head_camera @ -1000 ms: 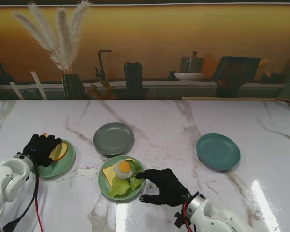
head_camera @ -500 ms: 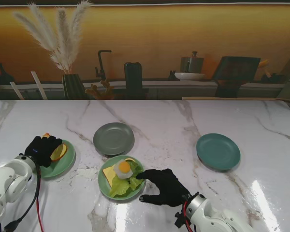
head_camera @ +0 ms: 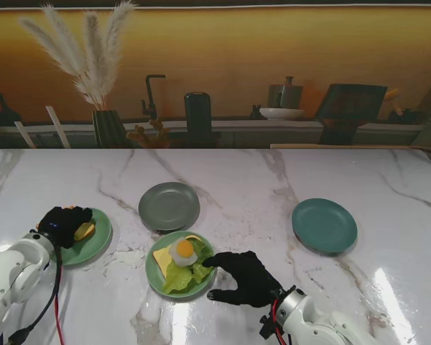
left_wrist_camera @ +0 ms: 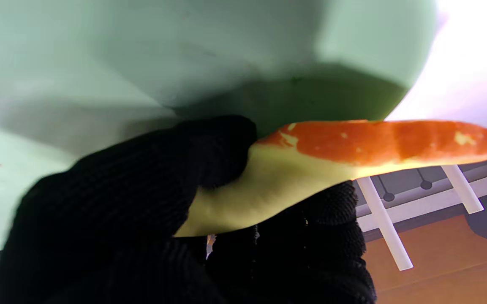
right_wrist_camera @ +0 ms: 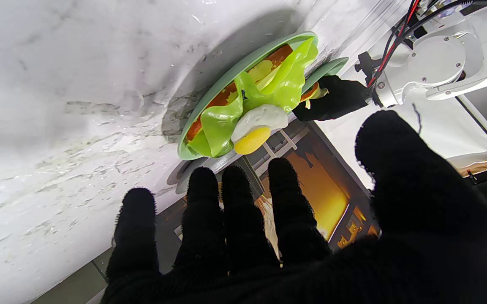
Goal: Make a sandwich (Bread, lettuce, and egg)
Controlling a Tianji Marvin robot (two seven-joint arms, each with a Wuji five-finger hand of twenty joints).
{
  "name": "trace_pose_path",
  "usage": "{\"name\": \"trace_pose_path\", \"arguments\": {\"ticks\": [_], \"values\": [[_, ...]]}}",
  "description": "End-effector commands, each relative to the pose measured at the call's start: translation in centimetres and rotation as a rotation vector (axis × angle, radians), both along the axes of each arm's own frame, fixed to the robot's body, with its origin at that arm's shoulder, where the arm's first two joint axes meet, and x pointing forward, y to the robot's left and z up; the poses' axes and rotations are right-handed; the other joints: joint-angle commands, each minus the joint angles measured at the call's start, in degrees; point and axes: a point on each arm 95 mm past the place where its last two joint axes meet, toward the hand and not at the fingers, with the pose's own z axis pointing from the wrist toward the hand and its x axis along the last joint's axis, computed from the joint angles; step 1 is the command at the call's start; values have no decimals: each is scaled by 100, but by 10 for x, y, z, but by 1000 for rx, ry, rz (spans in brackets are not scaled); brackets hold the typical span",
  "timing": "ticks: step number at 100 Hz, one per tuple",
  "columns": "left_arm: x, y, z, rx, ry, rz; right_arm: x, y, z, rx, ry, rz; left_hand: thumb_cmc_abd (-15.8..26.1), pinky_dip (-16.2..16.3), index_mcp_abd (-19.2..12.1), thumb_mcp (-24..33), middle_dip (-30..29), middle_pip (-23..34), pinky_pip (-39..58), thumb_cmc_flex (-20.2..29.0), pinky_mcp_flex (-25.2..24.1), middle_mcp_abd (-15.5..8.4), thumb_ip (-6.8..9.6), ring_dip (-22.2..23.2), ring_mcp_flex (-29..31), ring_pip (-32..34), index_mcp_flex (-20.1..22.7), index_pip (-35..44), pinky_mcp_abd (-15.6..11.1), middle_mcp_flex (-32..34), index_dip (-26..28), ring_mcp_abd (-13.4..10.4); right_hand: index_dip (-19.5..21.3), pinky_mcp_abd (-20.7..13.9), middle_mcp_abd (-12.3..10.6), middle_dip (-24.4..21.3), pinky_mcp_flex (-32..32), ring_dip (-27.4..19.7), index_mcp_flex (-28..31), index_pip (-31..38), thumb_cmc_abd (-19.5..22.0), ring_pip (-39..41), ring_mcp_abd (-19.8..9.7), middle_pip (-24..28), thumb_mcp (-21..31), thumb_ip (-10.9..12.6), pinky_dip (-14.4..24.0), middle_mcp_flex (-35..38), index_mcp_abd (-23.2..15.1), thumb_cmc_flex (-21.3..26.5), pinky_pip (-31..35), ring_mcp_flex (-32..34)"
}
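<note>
The left hand (head_camera: 63,225) has its fingers (left_wrist_camera: 150,185) closed on the top bread (left_wrist_camera: 353,147) over the left plate (head_camera: 93,244), ready to cap the egg (head_camera: 182,250) and lettuce (head_camera: 183,275). The right hand (head_camera: 246,279) rests spread and empty beside that stack, clear of the approach.

Bare counter (head_camera: 258,187) runs wide through the middle, between the grey plate (head_camera: 169,205) at ten o'clock and the teal plate (head_camera: 324,225) at three o'clock. The right robot hand (head_camera: 243,277) lies spread at five o'clock, just beside the sandwich plate (head_camera: 155,274), which blocks the near centre. At nine o'clock the left robot hand (head_camera: 65,226) sits over the light green plate (head_camera: 97,241), closed on a bread slice (left_wrist_camera: 332,164). The far edge at twelve o'clock is lined by a vase (head_camera: 108,128) and a dark cylinder (head_camera: 198,118).
</note>
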Motion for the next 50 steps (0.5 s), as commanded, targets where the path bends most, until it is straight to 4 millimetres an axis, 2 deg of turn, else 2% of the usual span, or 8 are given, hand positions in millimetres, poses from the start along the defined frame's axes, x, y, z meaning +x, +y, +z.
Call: {"name": "trace_pose_path", "arguments": {"ticks": [1,17,50], "values": [[-26,5,-37,4,108,10,-3,6,0,18,7,1,363,-51,-383,233,270,1783,91,548,27,-927,-597,-72,243,278,629,791,-95,1271,235,-626,-24,117,-120,35,-94,56,100,27,18,6,-121,-10,-61,-30,4,70,31,73,62,108],[-26,5,-29,-20,61,4,-3,6,0,18,4,3,525,-51,-373,150,236,1774,68,514,45,-918,-683,-69,250,279,688,792,-71,1317,282,-635,-22,117,-114,33,-95,56,104,33,36,5,-112,-16,-72,-31,-12,80,37,70,71,108],[-26,6,-5,-46,-49,-41,-3,7,0,17,1,6,617,-60,-371,112,197,1781,34,448,122,-926,-670,-80,292,263,715,773,-19,1344,336,-631,-22,117,-114,29,-98,54,109,35,47,-1,-113,-29,-82,-30,-38,84,19,70,80,101]]}}
